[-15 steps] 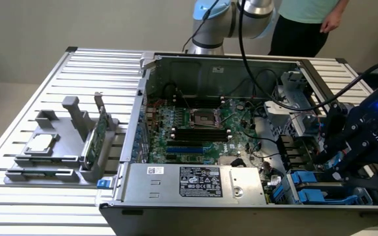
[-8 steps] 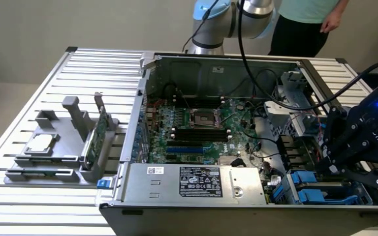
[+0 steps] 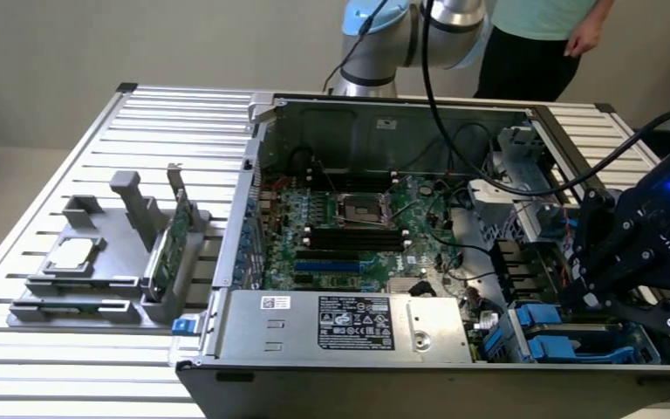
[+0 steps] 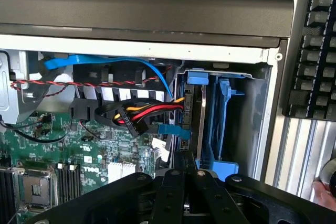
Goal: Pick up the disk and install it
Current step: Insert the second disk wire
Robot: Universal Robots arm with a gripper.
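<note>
closed gripper [image 4: 185, 182] just above disk [image 4: 202, 124], seated in blue bay

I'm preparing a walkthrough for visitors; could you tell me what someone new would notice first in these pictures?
First, the open computer case on the slatted table, its green motherboard exposed. Next, the black gripper, shut, at the case's corner on the exterior view's right, over the blue drive carriers. A grey fixture holding parts stands on the exterior view's left.

Black gripper [image 3: 614, 301] w/ blue LED, silver-blue arm [image 3: 387, 39].
</note>
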